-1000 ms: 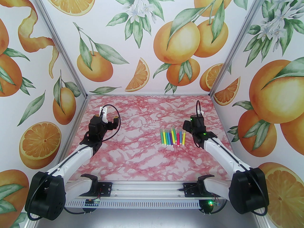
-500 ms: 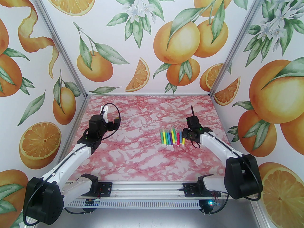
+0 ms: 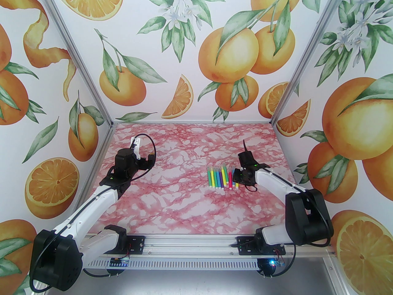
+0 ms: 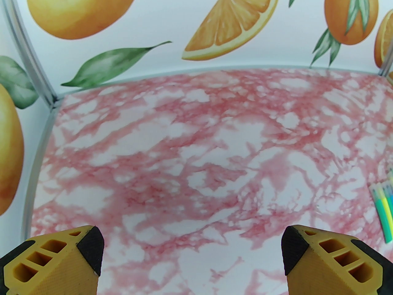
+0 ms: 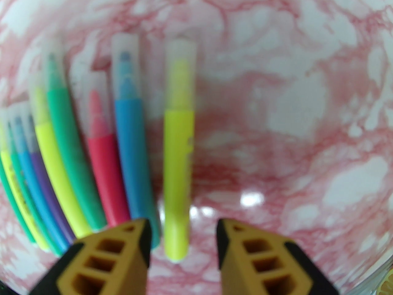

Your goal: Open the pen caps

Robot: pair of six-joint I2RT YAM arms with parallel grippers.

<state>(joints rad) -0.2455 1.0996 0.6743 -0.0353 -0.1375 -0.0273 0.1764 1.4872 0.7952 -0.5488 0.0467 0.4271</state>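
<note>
Yellow pen (image 5: 179, 152) below right gripper (image 5: 183, 227) (parted).

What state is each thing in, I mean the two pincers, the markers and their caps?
Left pincer: open, holding nothing.
Right pincer: open, straddling the near end of the lone yellow marker, not gripping it.
Lone yellow marker: lying flat, apart from the row, capped.
Markers in the row: lying flat, side by side.
Pen caps: on, wherever visible.
</note>
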